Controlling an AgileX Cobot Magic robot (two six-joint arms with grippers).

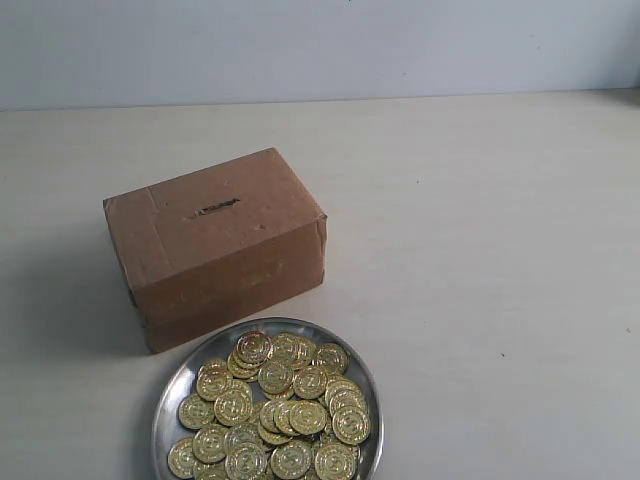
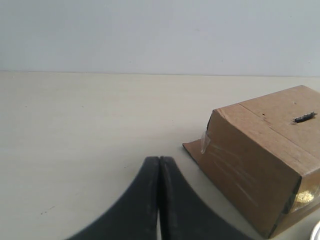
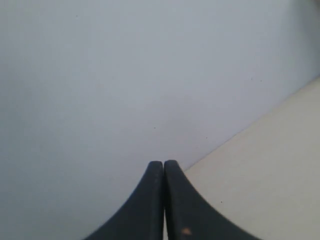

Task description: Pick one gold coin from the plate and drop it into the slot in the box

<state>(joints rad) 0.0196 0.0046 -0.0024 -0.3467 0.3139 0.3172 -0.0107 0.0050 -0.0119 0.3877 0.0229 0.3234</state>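
Left gripper (image 2: 159, 163) and right gripper (image 3: 164, 166): we see both closed tight, empty; plate (image 1: 163, 402) of coins (image 1: 275, 400) at box's (image 1: 215, 245) 5-6 o'clock.

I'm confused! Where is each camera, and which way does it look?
Exterior view: up high, looking down on box, plate, coins; no robot shows.
Left wrist view: low, facing the box; shut left pincer shows.
Right wrist view: faces the wall; shut right pincer shows.
Shared: exterior and left wrist both show the box slot.
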